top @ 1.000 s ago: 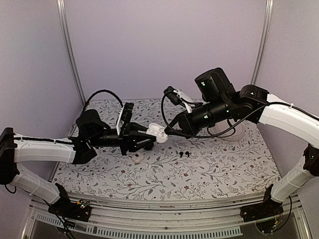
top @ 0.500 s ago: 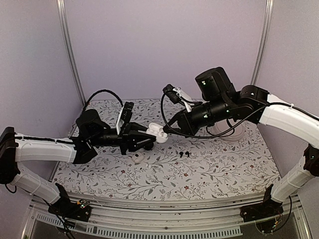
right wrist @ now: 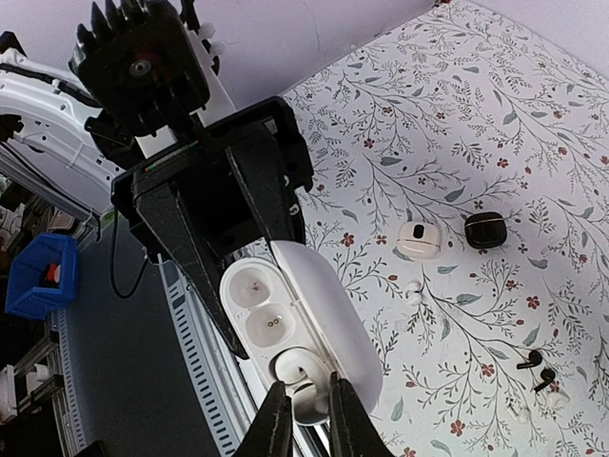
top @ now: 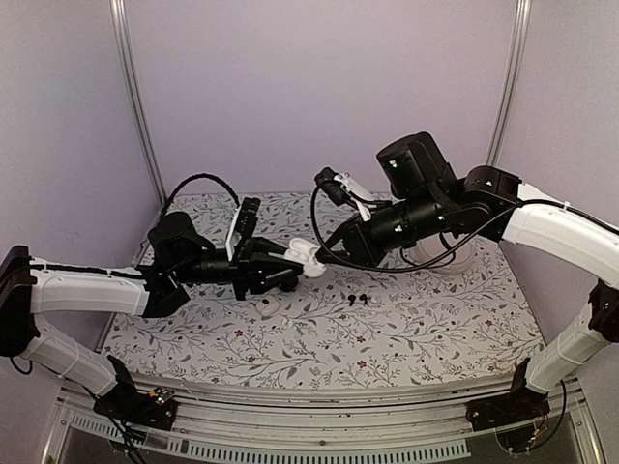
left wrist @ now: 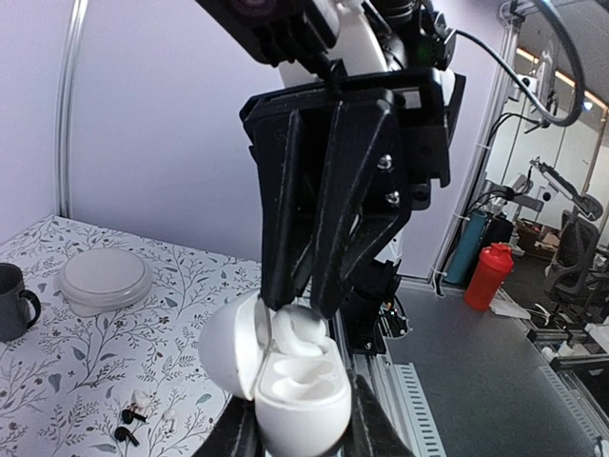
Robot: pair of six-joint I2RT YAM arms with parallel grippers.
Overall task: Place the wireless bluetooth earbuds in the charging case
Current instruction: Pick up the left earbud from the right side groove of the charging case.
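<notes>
Right now one white earbud sits at the mouth of the open white charging case, between the two fingertips of the right claw. These fingers stand only a little apart around it; whether they pinch the earbud or only flank it I cannot tell. The case is not on the worktop: it is held in the air above the middle of it, gripped from both sides at its lower part by the closed left claw, with the lid swung open to one side. In the top view the two claws meet tip to tip at the case, the left arm reaching in from the left and the right arm from the right. Below them on the flowered worktop lies the pair of black earbuds, close together. Near them a loose white earbud lies beside a small white case, and a round black case stands just beside that one. Farther away, in the left wrist view, a round lidded container and a dark mug stand on the worktop.
</notes>
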